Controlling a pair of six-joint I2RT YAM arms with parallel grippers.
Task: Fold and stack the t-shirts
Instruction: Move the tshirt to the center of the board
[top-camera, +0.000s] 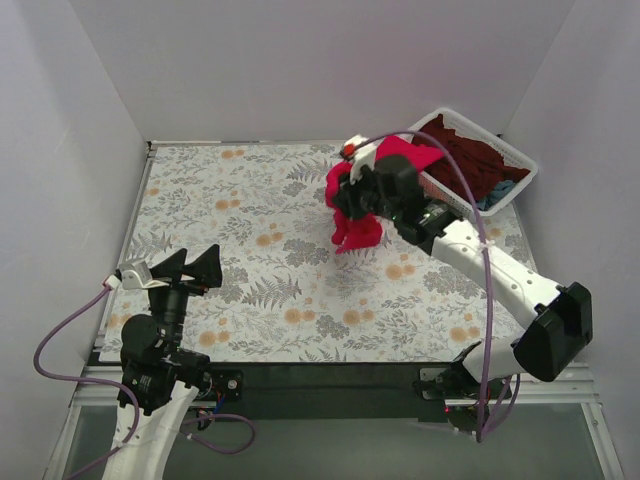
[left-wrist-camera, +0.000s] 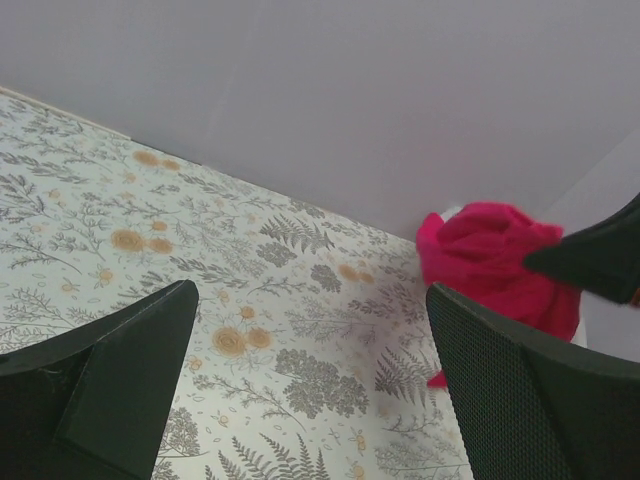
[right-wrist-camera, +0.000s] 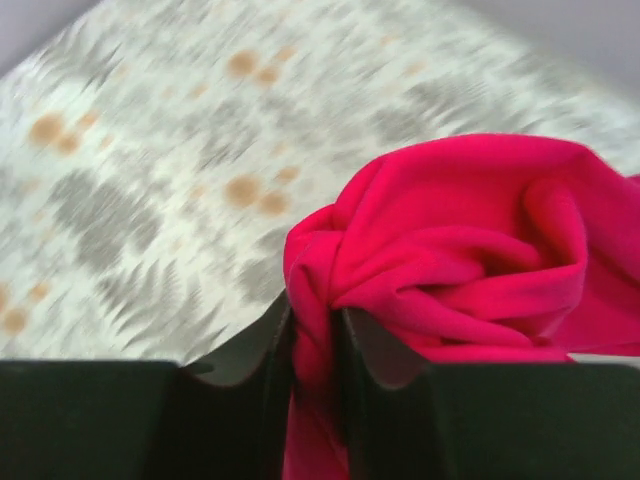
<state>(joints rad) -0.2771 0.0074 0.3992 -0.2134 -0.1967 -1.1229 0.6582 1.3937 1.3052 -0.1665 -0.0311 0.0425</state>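
Top external view, left gripper nearest, by the table's left edge, jaws spread wide on nothing, right gripper farther out, pinched almost together on a fold of the crimson t-shirt, bunched over the floral table, its length trailing back-right toward the white basket of maroon shirts.

Basket at far-right of table, t-shirts inside; held t-shirt just left; left tool near-left.

Place: robot test booth, lab-like
Walls: plain white panels closing in three sides
Table: fern-and-flower cloth over the top
Fittings: left arm and right arm bolted at the near edge, purple cables trailing
Stock: white mesh basket holding shirts, far right corner
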